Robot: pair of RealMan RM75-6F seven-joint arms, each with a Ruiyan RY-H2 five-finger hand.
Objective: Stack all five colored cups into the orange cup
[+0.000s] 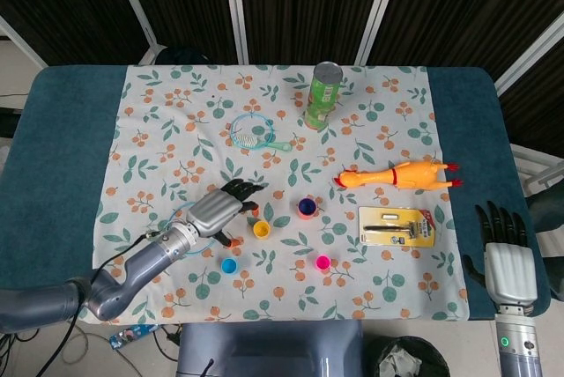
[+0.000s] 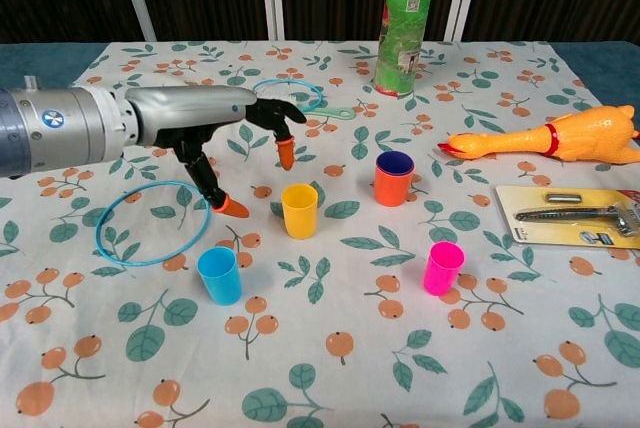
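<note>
Orange-tipped fingers (image 2: pixel 283 155) are spread wide on your left hand (image 2: pixel 215 120), which holds nothing and hangs above the cloth just left of the yellow cup (image 2: pixel 299 210). One fingertip points down near the edge of the blue ring (image 2: pixel 147 222), with the blue cup (image 2: pixel 219 275) just below it toward you. Your right hand (image 1: pixel 508 254) rests at the table's right edge, well apart from everything, fingers extended and empty.

Further out, the orange cup (image 2: pixel 393 178) stands upright just right of the yellow one and already has a dark blue or purple cup nested in it. The pink cup (image 2: pixel 443 267) stands nearer you, to the right.

These cups look like thin, light, stiff plastic with smooth walls, so expect them to tip or skid at a nudge. You would do best to pinch the yellow cup across its upper wall near the rim, thumb against a finger, and lift straight up.

Beyond them stand the green can (image 2: pixel 405 21), whose label print is too small to read, the rubber chicken (image 2: pixel 546 136) and a carded tool pack (image 2: pixel 575 215), whose writing is also illegible.
</note>
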